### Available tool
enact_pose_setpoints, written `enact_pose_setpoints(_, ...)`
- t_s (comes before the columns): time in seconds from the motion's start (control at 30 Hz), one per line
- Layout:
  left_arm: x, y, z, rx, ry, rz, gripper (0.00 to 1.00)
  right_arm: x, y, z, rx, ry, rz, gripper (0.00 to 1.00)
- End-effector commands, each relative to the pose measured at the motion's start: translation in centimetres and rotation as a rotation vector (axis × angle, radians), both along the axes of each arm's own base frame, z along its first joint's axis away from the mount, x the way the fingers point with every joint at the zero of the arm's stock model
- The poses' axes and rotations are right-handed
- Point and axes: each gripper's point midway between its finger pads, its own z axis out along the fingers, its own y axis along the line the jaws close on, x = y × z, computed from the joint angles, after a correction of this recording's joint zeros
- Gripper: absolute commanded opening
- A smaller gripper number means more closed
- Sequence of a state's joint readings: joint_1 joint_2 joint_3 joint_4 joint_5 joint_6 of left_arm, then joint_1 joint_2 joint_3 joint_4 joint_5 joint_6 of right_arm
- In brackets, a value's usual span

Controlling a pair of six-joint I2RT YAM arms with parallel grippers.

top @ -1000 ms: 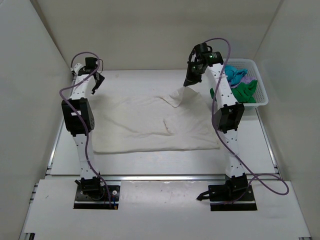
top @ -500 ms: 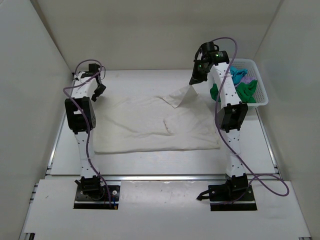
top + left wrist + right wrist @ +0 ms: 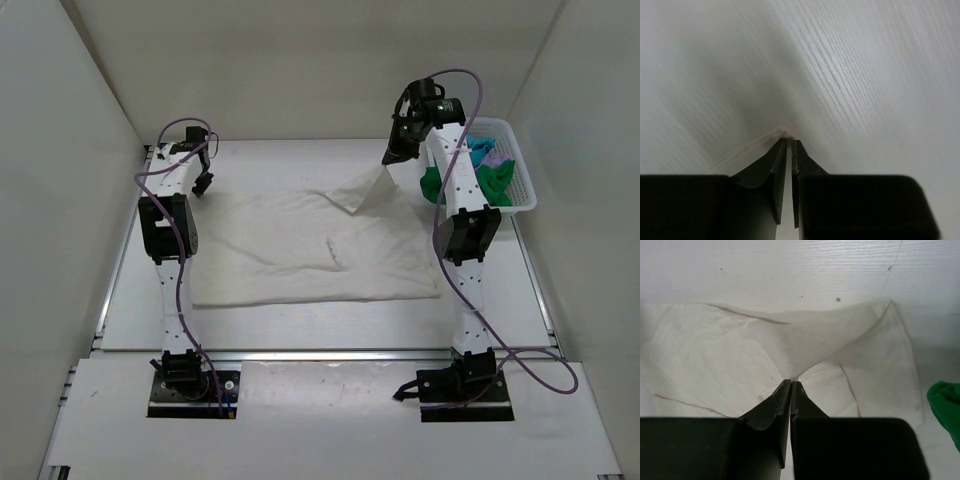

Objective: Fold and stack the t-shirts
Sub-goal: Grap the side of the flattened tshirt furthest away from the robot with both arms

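**Both grippers at the far edge of the cream shirt, right one tenting a fold**

Left arm [image 3: 165, 225] is reaching straight out from its base, elbow high, wrist bent down; left gripper [image 3: 203, 182] is sitting at the shirt corner farthest from the basket [image 3: 527, 203]; in the wrist view its jaws are standing at a thin slit, with a pale cloth edge rising to the tips, so it is reading as a narrow pinch on that edge.

Right arm [image 3: 462, 230] is standing tall just beside the basket, forearm crossing in front of the basket's near-left wall; right gripper [image 3: 392, 157] is pointing down and away from the basket; its jaws are pressed together on a peak of cloth and are holding it up off the table [image 3: 300, 325].

Cream-white t-shirt [image 3: 300, 250] is lying spread on the table, away from the basket toward the left arm; wrinkled; its corner nearest the basket is being pulled up into a tent under the right gripper; a faint brownish line is showing near the middle; the near edge is lying flat and fairly straight.

Green t-shirt [image 3: 490, 183], turquoise t-shirt [image 3: 478, 148] and lilac t-shirt [image 3: 496, 157] are lying bunched together inside the basket, unfolded.
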State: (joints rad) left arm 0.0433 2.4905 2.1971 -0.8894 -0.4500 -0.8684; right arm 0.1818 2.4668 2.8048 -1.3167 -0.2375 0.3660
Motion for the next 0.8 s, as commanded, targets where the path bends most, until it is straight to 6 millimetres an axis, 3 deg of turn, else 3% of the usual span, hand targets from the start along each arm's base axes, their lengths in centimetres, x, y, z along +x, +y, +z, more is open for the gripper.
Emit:
enact_pose_setpoints(0.0,0.3,0.1,1.6,0.015,-0.013,0.002,0.19,-0.7,-0.5,4.4,0.020,-0.086,-0.002,0.00)
enact_pose_setpoints(0.1,0.4,0.2,2.0,0.009,-0.012,-0.001,0.10,-0.3,-1.3,4.3,0.011,-0.092,-0.017,0.01)
enact_pose_setpoints(0.17,0.2,0.5,2.2,0.026,-0.006,-0.005,0.30,-0.2,-1.6,4.6,0.021,-0.097,-0.021,0.00)
enact_pose_setpoints(0.27,-0.5,0.1,1.7,0.054,0.031,-0.012,0.52,-0.1,-2.0,4.6,0.019,-0.097,-0.027,0.01)
enact_pose_setpoints(0.33,-0.5,-0.2,1.5,0.049,0.020,-0.013,0.57,0.0,-2.0,4.5,0.020,-0.097,-0.033,0.00)
enact_pose_setpoints(0.37,-0.6,-0.2,1.4,0.055,0.019,-0.014,0.56,-0.1,-2.1,4.9,0.020,-0.104,-0.032,0.01)
enact_pose_setpoints(0.47,-0.5,-0.3,1.7,0.058,0.008,-0.004,0.32,-0.2,-1.8,5.1,0.019,-0.111,-0.024,0.00)
enact_pose_setpoints(0.6,-0.3,-0.1,1.7,0.076,0.015,-0.002,0.13,-0.2,-1.8,5.3,0.024,-0.113,-0.022,0.00)
enact_pose_setpoints(0.77,-0.3,-0.2,1.8,0.032,0.001,0.008,0.00,0.0,-2.3,5.0,0.031,-0.106,-0.036,0.00)
